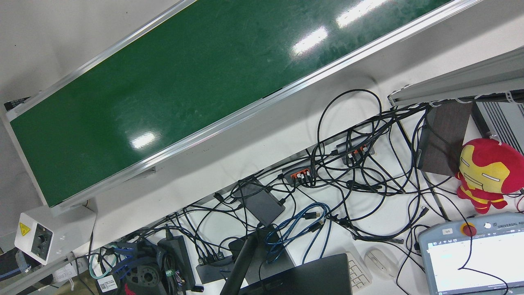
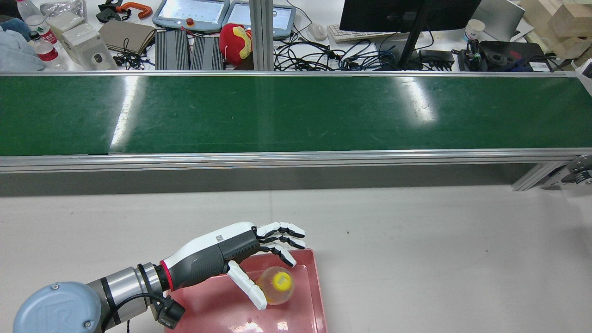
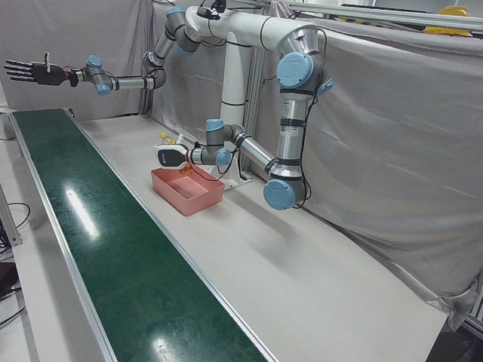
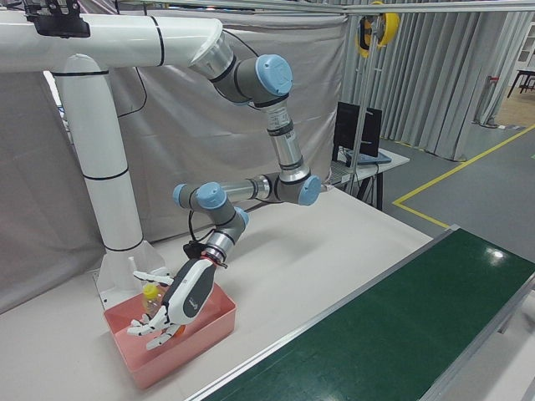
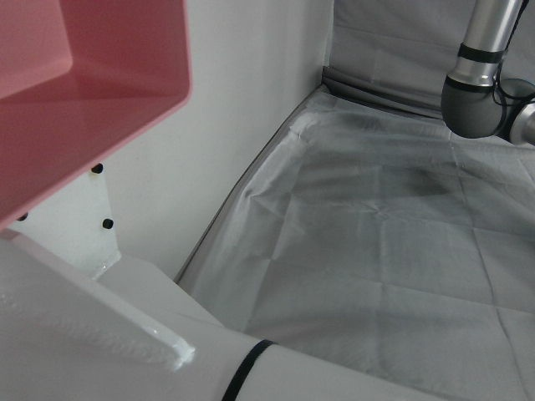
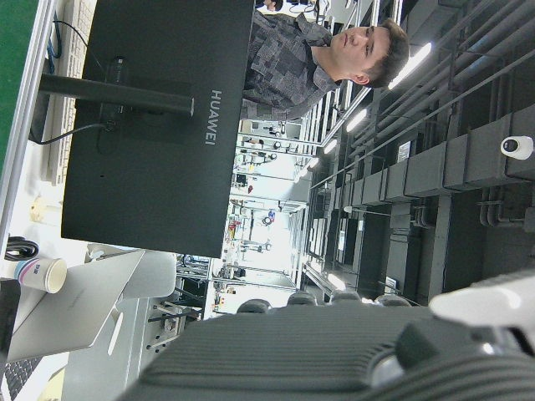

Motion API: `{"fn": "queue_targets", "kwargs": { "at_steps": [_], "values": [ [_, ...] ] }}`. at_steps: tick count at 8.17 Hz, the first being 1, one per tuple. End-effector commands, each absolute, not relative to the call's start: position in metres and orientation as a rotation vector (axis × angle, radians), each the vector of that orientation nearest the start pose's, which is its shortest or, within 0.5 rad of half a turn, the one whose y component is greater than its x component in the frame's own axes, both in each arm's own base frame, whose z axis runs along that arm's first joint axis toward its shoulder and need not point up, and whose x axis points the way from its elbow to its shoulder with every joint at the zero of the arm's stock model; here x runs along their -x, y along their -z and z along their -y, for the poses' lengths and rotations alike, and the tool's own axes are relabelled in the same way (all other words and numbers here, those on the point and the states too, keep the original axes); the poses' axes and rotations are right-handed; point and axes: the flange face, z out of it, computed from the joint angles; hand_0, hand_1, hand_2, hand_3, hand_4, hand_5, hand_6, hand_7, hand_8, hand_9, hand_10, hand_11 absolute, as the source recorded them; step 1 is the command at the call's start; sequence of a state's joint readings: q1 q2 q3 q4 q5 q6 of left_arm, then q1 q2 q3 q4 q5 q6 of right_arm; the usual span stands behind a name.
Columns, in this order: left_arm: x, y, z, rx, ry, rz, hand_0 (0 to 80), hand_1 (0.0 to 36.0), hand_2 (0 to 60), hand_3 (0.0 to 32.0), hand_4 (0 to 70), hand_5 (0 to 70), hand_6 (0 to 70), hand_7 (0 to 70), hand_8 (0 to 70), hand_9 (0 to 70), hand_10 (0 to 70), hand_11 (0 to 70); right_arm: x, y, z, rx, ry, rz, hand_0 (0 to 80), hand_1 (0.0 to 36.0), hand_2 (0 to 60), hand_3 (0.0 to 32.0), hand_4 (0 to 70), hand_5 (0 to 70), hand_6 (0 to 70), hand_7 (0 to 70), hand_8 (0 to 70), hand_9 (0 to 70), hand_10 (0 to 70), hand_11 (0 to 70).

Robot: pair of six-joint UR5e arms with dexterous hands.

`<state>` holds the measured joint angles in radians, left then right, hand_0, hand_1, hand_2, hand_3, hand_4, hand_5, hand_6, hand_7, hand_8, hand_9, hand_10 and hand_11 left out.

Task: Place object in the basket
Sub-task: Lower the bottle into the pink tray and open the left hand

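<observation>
While the left hand (image 2: 240,259) hovers low in the rear view with fingers spread, holding nothing, a clear yellow-capped bottle (image 2: 276,286) lies inside the pink basket (image 2: 319,296). Upper left in the left-front view, the right hand (image 3: 30,72) is splayed wide, raised above the green conveyor (image 3: 90,234).

The left hand (image 2: 240,261) reaches low from the near left, its arm (image 2: 115,291) bent down from the pedestal, palm turned sideways and fingers (image 2: 282,233) spread apart and lightly curled, holding nothing. The right hand (image 3: 30,72) is raised high on an arm (image 3: 124,81) stretched out level, its fingers (image 3: 13,69) splayed wide and empty.
</observation>
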<state>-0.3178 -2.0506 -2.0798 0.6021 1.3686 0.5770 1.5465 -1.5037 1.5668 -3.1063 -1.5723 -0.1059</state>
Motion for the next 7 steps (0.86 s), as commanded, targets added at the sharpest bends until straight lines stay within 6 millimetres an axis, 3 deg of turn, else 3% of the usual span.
{"fn": "queue_targets", "kwargs": {
  "at_steps": [1, 3, 6, 7],
  "values": [
    [-0.461, -0.273, 0.313, 0.56, 1.029, -2.028, 24.1, 0.0, 0.0, 0.0, 5.1, 12.1, 0.0, 0.0, 5.4, 7.1, 6.1, 8.4, -0.12, -0.651, 0.532, 0.096, 2.165, -2.396, 0.0, 0.0, 0.0, 0.0, 0.0, 0.0, 0.0, 0.0, 0.0, 0.0, 0.0, 0.0],
    [-0.444, -0.26, 0.315, 0.56, 1.026, -2.062, 10.1, 0.0, 0.0, 0.0, 2.6, 6.3, 0.0, 0.0, 2.3, 3.4, 1.0, 0.9, -0.121, -0.651, 0.532, 0.098, 2.164, -2.395, 0.0, 0.0, 0.0, 0.0, 0.0, 0.0, 0.0, 0.0, 0.0, 0.0, 0.0, 0.0],
    [-0.422, -0.244, 0.314, 0.562, 1.018, -2.099, 25.3, 0.0, 0.0, 0.0, 4.2, 9.2, 0.0, 0.0, 2.0, 3.5, 1.6, 2.0, -0.121, -0.651, 0.531, 0.098, 2.166, -2.393, 0.0, 0.0, 0.0, 0.0, 0.0, 0.0, 0.0, 0.0, 0.0, 0.0, 0.0, 0.0],
    [-0.392, -0.23, 0.326, 0.541, 1.023, -2.165, 32.4, 0.0, 0.0, 0.0, 5.1, 11.5, 0.0, 0.0, 2.3, 4.1, 3.0, 4.2, -0.121, -0.651, 0.531, 0.098, 2.166, -2.393, 0.0, 0.0, 0.0, 0.0, 0.0, 0.0, 0.0, 0.0, 0.0, 0.0, 0.0, 0.0]
  ]
}}
